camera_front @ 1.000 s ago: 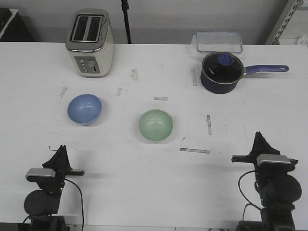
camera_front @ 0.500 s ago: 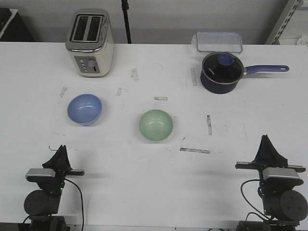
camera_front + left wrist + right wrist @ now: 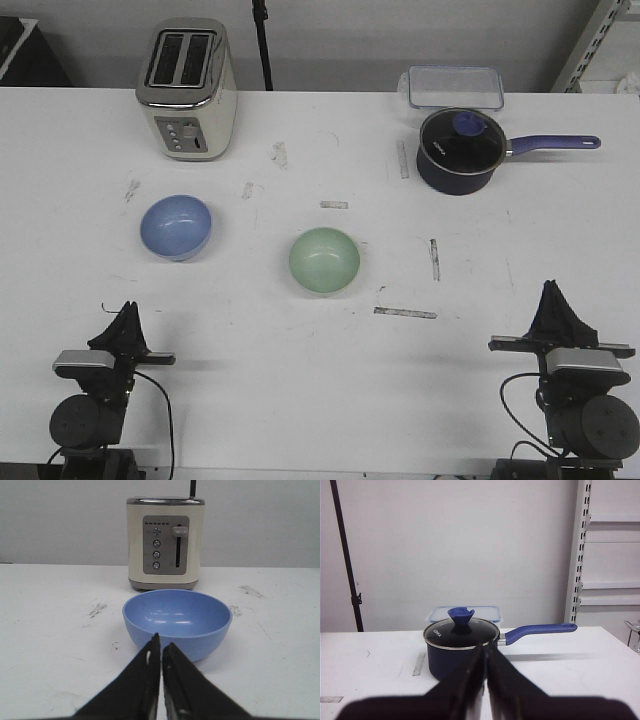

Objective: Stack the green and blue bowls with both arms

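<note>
The light blue bowl [image 3: 176,226] sits upright on the left of the white table, and the mint green bowl [image 3: 324,261] sits near the middle, apart from it. My left gripper [image 3: 126,312] rests shut at the near left edge, well short of the blue bowl [image 3: 177,621]; its tips [image 3: 161,643] point straight at that bowl. Shut and holding nothing, my right gripper [image 3: 553,292] stands at the near right edge. In the right wrist view its tips [image 3: 486,650] point toward the saucepan; neither bowl shows there.
A cream toaster [image 3: 187,88] stands at the back left, behind the blue bowl. A dark navy saucepan [image 3: 458,150] with lid and purple handle sits at the back right, a clear lidded box [image 3: 454,86] behind it. Tape scraps [image 3: 405,312] mark the table.
The right arm shifted slightly right and toward the near edge between the earliest frame and half a second ago, then held still. The left arm and both bowls have not moved.
</note>
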You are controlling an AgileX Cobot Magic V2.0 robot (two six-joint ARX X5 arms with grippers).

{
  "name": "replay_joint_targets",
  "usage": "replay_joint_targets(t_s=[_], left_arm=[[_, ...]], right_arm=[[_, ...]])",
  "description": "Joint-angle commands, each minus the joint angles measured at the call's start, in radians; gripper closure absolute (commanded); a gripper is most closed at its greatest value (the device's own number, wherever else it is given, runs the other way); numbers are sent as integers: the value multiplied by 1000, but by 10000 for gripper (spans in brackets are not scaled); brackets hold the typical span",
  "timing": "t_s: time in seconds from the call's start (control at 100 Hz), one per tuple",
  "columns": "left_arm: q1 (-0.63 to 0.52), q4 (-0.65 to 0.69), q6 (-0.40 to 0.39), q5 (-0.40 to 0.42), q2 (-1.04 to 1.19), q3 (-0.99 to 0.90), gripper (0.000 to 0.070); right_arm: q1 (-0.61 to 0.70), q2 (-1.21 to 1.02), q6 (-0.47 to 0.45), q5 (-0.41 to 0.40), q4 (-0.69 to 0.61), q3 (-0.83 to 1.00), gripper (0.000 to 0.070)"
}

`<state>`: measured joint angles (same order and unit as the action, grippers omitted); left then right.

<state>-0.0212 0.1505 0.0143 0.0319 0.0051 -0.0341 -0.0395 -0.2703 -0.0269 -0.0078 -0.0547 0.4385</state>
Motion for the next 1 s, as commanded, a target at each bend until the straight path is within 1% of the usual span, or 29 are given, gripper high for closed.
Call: replay_joint_targets(t_s=[0.0, 0.38, 0.5, 0.57, 0.66, 0.9, 0.99], left_arm=[[0, 15, 5, 5, -2, 23, 698], [0, 24, 4, 8, -2, 23, 699], [0, 63, 8, 37, -2, 22, 699], [0, 88, 47, 77, -2, 16, 699], [2, 82, 87, 131, 7, -8, 699], [1, 82, 82, 132, 72, -130, 699], [1, 74, 61, 132, 126, -195, 699]], right_arm=[[1, 1, -10, -3, 13, 5, 697], [1, 1, -10, -3, 13, 5, 697], [1, 1, -10, -3, 13, 5, 697], [1, 1, -10, -3, 13, 5, 697], [1, 1, -10, -3, 13, 5, 697], [1, 1, -10, -3, 13, 5, 697], [1, 1, -10, -3, 13, 5, 696]])
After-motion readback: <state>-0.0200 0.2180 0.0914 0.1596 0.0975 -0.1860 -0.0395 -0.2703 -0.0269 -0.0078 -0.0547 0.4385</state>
